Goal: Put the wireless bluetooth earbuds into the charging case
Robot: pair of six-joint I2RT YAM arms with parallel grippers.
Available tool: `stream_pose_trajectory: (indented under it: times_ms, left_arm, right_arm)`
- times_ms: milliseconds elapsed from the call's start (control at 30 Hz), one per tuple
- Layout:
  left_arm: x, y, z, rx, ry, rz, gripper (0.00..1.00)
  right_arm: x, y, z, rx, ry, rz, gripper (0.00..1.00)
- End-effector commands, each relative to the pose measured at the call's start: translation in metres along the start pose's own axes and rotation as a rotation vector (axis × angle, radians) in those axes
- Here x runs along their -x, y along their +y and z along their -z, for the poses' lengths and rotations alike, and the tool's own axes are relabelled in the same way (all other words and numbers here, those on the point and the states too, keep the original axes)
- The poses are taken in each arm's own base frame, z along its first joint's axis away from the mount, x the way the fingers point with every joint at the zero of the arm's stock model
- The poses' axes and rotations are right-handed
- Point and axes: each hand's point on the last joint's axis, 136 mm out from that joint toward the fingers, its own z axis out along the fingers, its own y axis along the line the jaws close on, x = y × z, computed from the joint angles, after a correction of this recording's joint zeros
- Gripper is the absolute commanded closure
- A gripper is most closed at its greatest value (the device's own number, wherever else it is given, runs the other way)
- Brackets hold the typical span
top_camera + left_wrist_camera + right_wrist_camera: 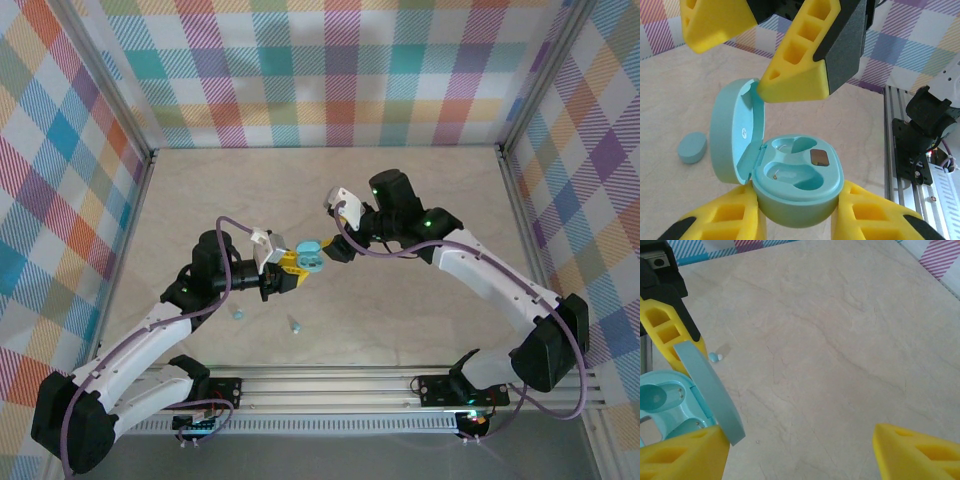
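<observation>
From above, two earbuds (237, 312) (294, 324) lie on the bench (420, 200), nearer the arm bases than the charging case (309, 255) and apart from it; from the left wrist, the left fingers (735, 220) clamp the open case's base, its lid (727, 130) upright; from the right wrist, the right fingers (920, 452) stand wide apart, one tip touching that lid, gripping nothing.

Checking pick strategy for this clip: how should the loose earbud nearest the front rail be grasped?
Probably by its rounded body, from straight above with the open right gripper: the earbud lies on bare table, apart from the other earbud, its stem too small to make out.
</observation>
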Motion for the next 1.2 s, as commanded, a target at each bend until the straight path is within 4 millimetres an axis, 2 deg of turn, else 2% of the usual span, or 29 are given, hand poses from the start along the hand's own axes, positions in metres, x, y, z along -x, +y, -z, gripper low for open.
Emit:
stream_pose_trajectory:
  times_ms: [0, 133, 333, 533, 867, 1033, 1167]
  left_arm:
    - [0.015, -0.008, 0.001, -0.034, -0.047, -0.036, 0.96]
    - [0.012, -0.006, 0.001, -0.020, -0.040, -0.031, 0.96]
    - [0.010, 0.003, 0.001, 0.028, -0.027, -0.018, 0.96]
    - [0.006, 0.016, 0.002, 0.095, -0.012, 0.012, 0.96]
    - [-0.001, 0.031, 0.005, 0.177, 0.004, 0.075, 0.96]
    - [-0.005, 0.037, 0.007, 0.213, 0.010, 0.101, 0.96]
    - [-0.010, 0.045, 0.011, 0.267, 0.028, 0.128, 0.96]
  right_arm:
    - [0.011, -0.018, 0.004, -0.073, -0.028, -0.041, 0.24]
    - [0.013, -0.021, 0.007, -0.086, -0.041, -0.058, 0.23]
    - [0.023, -0.004, 0.013, -0.001, -0.088, -0.057, 0.22]
    - [0.026, 0.009, 0.020, 0.058, -0.100, -0.090, 0.22]
    - [0.012, 0.026, 0.032, 0.100, -0.093, -0.196, 0.21]
    - [0.007, 0.030, 0.039, 0.095, -0.090, -0.255, 0.22]
    - [-0.001, 0.028, 0.040, 0.068, -0.073, -0.372, 0.24]
